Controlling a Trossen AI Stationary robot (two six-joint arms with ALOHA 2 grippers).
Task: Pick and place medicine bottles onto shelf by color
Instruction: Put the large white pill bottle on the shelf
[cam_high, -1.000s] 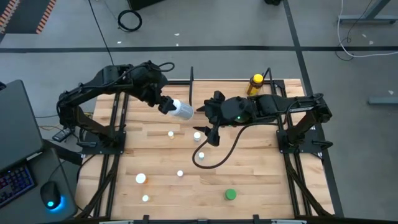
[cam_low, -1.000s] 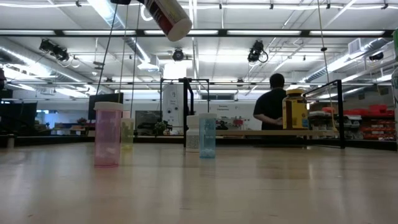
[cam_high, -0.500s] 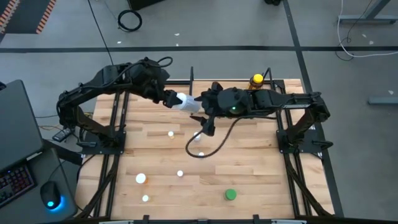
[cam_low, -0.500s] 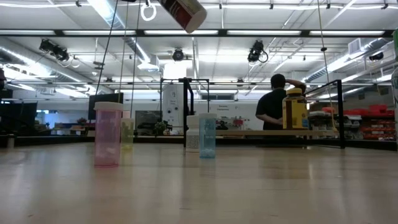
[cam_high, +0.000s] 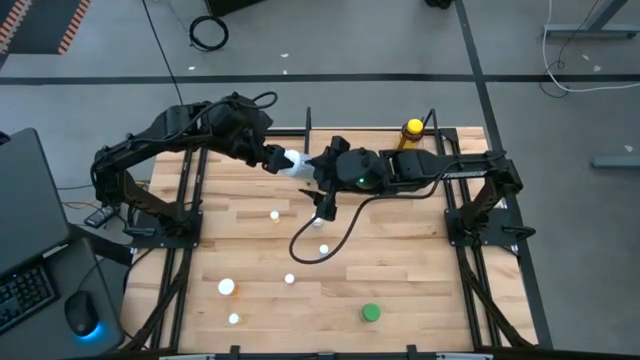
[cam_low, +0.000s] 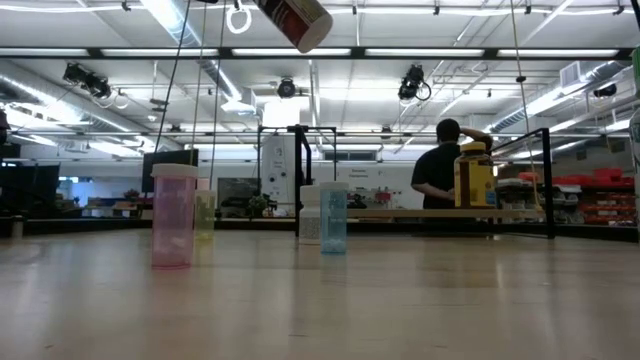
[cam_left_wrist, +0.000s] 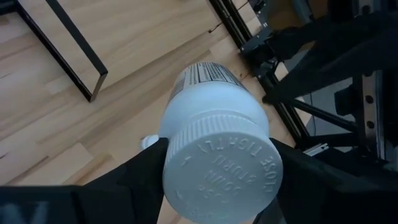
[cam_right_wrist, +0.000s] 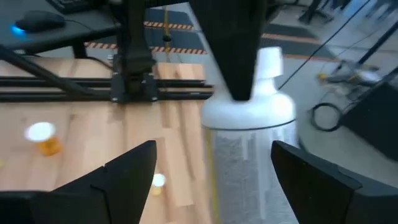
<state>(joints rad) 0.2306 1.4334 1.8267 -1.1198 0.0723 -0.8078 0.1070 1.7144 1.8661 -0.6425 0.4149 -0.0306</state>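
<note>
White labelled bottle (cam_high: 293, 163) is held aloft at the cap end by left gripper (cam_high: 274, 159), above the table's (cam_high: 400, 260) back edge. Right gripper (cam_high: 312, 170), fingers spread wide, brackets its other end, not clamped. Yellow bottle (cam_high: 411, 133) stands on shelf (cam_high: 380, 134) nearby.

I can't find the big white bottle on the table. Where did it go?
The big white bottle is up in the air, held by the left tool near the table's back edge in the high view, with the open right tool right beside it.
</note>
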